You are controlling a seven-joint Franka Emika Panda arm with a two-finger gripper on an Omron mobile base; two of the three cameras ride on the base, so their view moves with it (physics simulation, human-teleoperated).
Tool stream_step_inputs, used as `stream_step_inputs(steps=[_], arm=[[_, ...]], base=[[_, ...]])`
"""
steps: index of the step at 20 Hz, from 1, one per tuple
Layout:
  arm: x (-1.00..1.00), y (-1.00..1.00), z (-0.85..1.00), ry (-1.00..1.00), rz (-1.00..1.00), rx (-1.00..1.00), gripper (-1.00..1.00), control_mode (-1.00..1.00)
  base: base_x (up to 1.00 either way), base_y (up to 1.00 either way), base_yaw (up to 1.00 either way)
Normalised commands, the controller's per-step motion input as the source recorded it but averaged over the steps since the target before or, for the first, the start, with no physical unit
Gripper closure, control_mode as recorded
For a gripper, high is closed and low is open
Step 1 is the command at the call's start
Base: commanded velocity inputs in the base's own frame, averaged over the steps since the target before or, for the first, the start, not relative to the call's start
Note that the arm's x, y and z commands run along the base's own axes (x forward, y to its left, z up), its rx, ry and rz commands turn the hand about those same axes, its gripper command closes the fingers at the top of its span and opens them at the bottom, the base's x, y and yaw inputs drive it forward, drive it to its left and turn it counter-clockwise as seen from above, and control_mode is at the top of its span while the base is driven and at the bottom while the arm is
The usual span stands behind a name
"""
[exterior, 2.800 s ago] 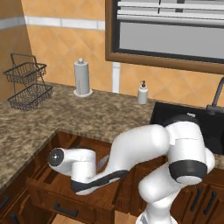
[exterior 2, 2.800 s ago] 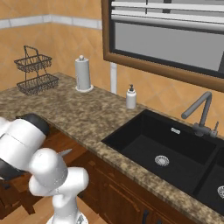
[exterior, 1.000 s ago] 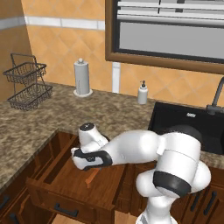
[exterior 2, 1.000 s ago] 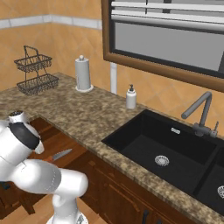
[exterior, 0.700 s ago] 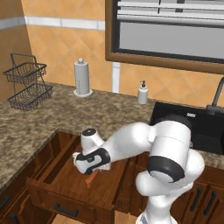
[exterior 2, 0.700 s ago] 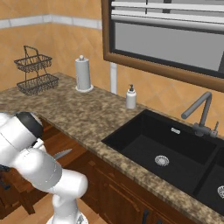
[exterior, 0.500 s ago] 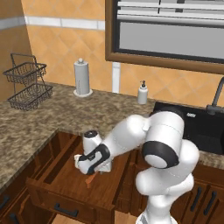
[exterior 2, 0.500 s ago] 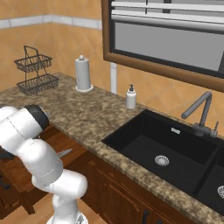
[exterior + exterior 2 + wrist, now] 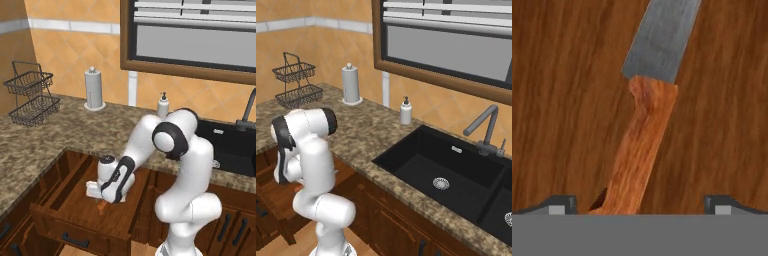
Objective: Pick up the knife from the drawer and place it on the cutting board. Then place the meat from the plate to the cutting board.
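Drawer [image 9: 75, 212]: pulled out below the table's front edge; your arm reaches down into it.
Knife [image 9: 643, 135]: flat on the drawer floor, handle toward you, blade pointing away.
Pincer [image 9: 640, 204]: tips apart, straddling the handle, not yet closed.

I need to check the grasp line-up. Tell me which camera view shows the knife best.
The hand view. The knife lies on the drawer floor, its orange handle running between the open fingertips and its grey blade pointing away. In the left base view a small orange bit peeks from under the gripper. The right base view does not let me make it out.
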Motion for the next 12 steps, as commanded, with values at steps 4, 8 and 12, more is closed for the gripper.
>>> stream_step_inputs(steps=[4,8,12], arm=[[0.39,0.42,-0.41,0.06,0.0,0.0,-1.0,-1.0],[0.3,0.79,-0.73,0.08,0.0,-0.07,1.0,-1.0],[-0.11,0.15,-0.21,0.01,-0.03,-0.01,1.0,-1.0]], base=[[0.0,0.0,0.0],[0.0,0.0,0.0],[0.0,0.0,0.0]])
